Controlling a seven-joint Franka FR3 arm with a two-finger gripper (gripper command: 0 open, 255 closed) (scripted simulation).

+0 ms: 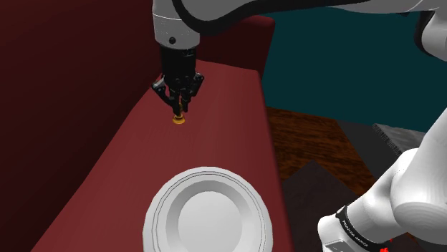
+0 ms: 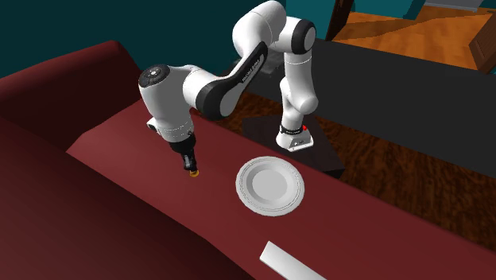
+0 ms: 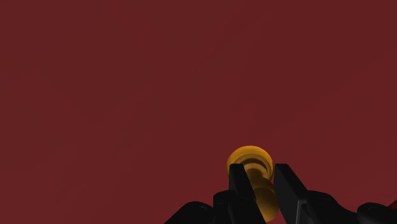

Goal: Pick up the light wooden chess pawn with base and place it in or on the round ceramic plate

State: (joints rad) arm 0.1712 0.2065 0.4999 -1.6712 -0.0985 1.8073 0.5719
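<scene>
Black fingers (image 3: 239,188) of the claw (image 3: 258,170) are closed on the yellow-brown pawn (image 3: 250,156), low over the red surface (image 3: 127,95). Grabbing seems done. Next, the pawn must be lifted and carried to the white plate (image 1: 159,215) nearby.

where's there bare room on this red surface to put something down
Bare red surface runs from the golden pawn, clasped in the claw, out to the surface's end away from the white plate. Another bare patch lies between the plate and the white flat object. The gap between plate and flat object is narrowest.
</scene>
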